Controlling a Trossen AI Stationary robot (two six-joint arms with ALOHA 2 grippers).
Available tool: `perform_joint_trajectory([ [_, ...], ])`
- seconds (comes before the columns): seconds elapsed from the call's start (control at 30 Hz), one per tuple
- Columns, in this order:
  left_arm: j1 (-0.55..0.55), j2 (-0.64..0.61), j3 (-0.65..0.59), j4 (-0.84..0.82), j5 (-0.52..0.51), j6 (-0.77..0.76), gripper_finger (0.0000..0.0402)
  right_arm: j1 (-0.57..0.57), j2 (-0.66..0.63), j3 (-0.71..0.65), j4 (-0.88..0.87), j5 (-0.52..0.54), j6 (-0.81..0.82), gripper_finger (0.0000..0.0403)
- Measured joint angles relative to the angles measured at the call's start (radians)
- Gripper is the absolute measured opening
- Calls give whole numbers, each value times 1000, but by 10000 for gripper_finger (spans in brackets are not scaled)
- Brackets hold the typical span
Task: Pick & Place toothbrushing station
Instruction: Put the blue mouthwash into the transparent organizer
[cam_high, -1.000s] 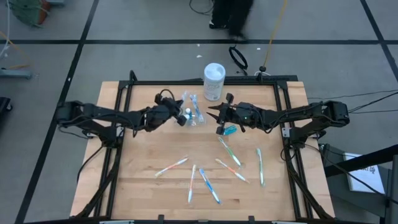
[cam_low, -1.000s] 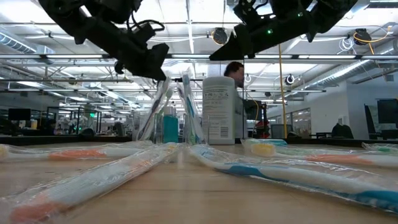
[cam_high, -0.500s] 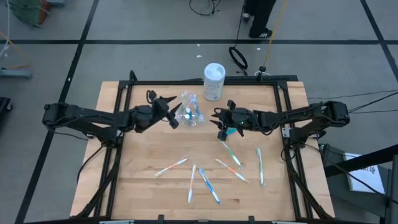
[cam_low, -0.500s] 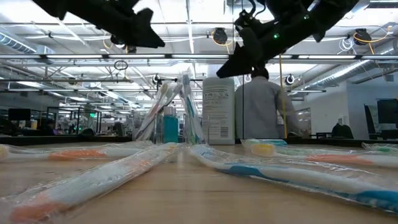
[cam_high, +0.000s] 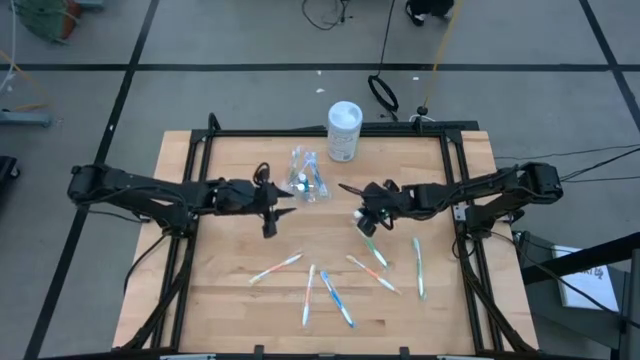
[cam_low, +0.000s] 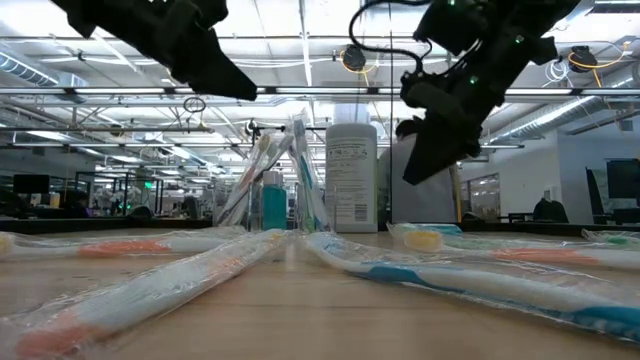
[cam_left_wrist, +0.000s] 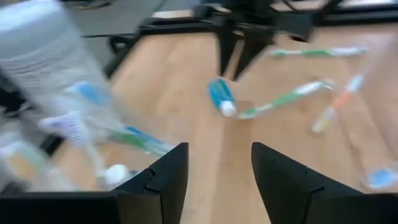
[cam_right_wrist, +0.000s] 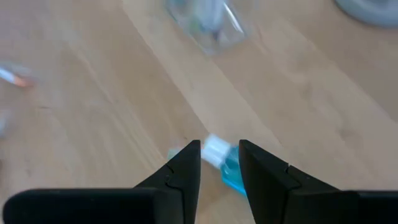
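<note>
The clear cup (cam_high: 307, 180) stands on the table's far middle with several toothbrushes (cam_low: 268, 170) upright in it. More wrapped toothbrushes (cam_high: 337, 297) lie loose on the near half. A blue toothpaste tube (cam_right_wrist: 229, 169) with a white cap lies flat on the wood. My right gripper (cam_high: 363, 222) hangs open just above the tube, tipped down, and the low view shows its tips (cam_low: 420, 172) clear of the table. My left gripper (cam_high: 278, 212) stands open with nothing between its fingers, near and left of the cup.
A tall white container (cam_high: 344, 130) with a pale lid stands at the far edge behind the cup. Loose toothbrushes (cam_high: 418, 266) are scattered over the near right. Black frame rails (cam_high: 195, 170) run along the table's sides. Bare wood lies at the near left.
My left gripper has opened and drawn back from the cup toward the table's near left. My right gripper has gone toward the near edge and tipped down over the toothpaste tube. A person behind the table has walked past.
</note>
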Motion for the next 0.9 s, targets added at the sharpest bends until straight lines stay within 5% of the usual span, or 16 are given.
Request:
perform_joint_trajectory([
  [0.3,0,64,0,32,40,0,182,-16,0,0,-30,2,-51,100],
  [0.9,-62,65,0,-65,42,-265,182,-165,0,0,141,1,-355,100],
])
